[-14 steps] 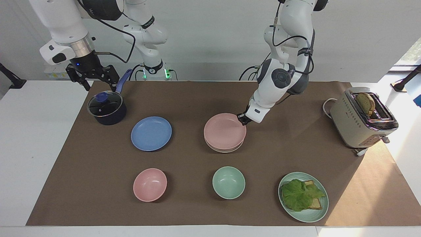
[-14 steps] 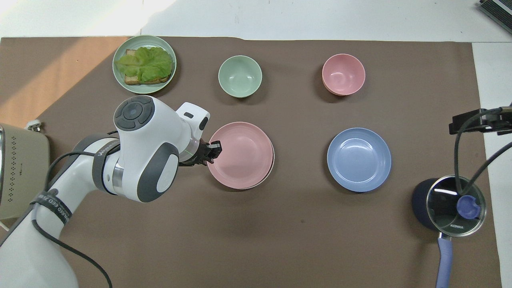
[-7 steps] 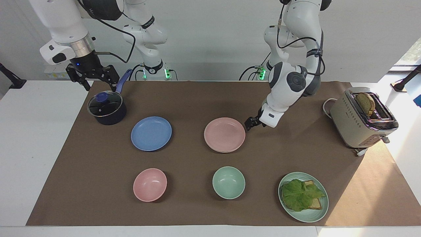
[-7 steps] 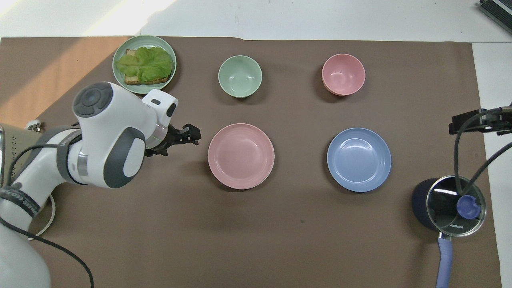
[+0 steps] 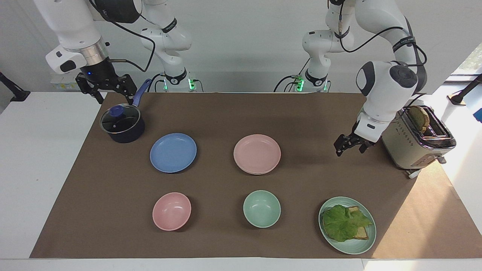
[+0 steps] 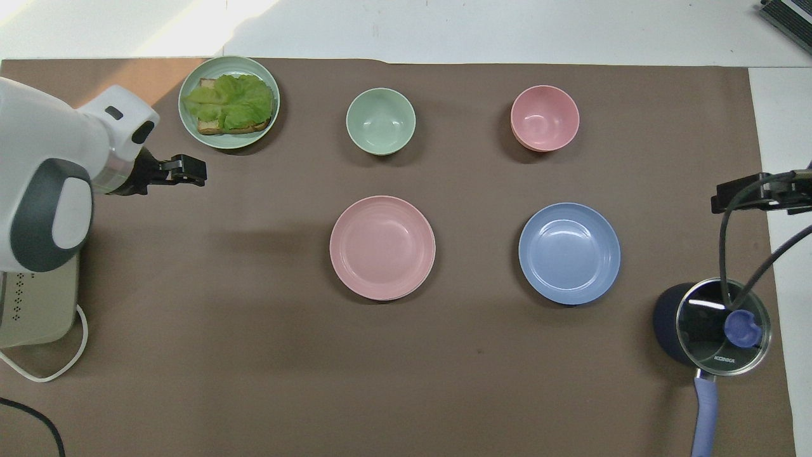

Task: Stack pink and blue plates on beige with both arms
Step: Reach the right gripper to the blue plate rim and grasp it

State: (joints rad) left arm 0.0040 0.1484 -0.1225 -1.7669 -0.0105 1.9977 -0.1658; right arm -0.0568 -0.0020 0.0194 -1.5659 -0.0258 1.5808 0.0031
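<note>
**A:** Facing view: the pink plate point(image 5: 257, 153) sits on the beige plate point(image 5: 260, 172), of which only a thin cream rim peeks out beneath. Half the job looks done.

**B:** And the blue plate point(image 5: 173, 152)?

**A:** Flat on the mat beside the stack, toward the right arm's end, untouched. The left gripper point(image 5: 349, 145) hangs empty, fingers apart, over the mat by the toaster point(image 5: 414, 139). The right gripper point(image 5: 106, 87) waits spread wide and empty above the saucepan point(image 5: 122, 123).

**B:** Overhead view?

**A:** Same story: pink plate point(image 6: 382, 247) centred on the stack, blue plate point(image 6: 569, 252) apart from it, left gripper point(image 6: 184, 170) near the lettuce plate point(image 6: 229, 101). I'd say the blue plate is the right arm's job.
</note>
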